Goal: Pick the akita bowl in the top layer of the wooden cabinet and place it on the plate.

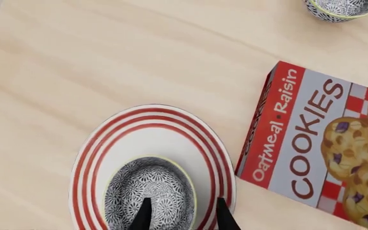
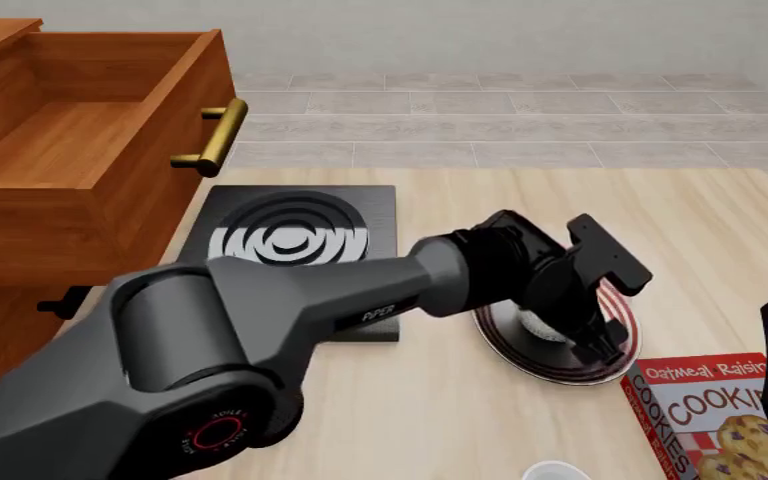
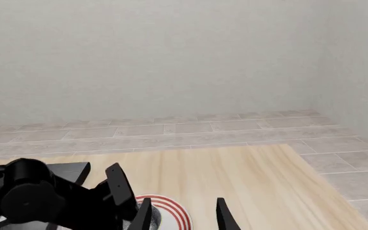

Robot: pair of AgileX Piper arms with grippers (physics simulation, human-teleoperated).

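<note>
Looking down the left wrist view, the akita bowl (image 1: 150,192) is seen seated on the plate (image 1: 159,129), and the left gripper (image 1: 184,214) is spread wide, one dark fingertip (image 1: 143,215) lying over the bowl's patterned inside and the other just outside its rim, over the plate's red rings. Whether the rim is touched cannot be told. A cookie box (image 1: 321,143) lies just beside the plate, and a second patterned bowl (image 1: 341,8) is caught at the frame's edge.

In the front view, the left arm is stretched across the table (image 2: 491,400) and the plate (image 2: 544,358) is largely covered by the left gripper (image 2: 584,335); the bowl itself is partly hidden. The top layer (image 2: 84,150) of the wooden cabinet (image 2: 11,300) is pulled open, and a black stove (image 2: 297,240) sits near it.

In the right wrist view, the right gripper (image 3: 182,215) is held open above the table, with nothing between its fingers, well apart from the plate (image 3: 171,211).
</note>
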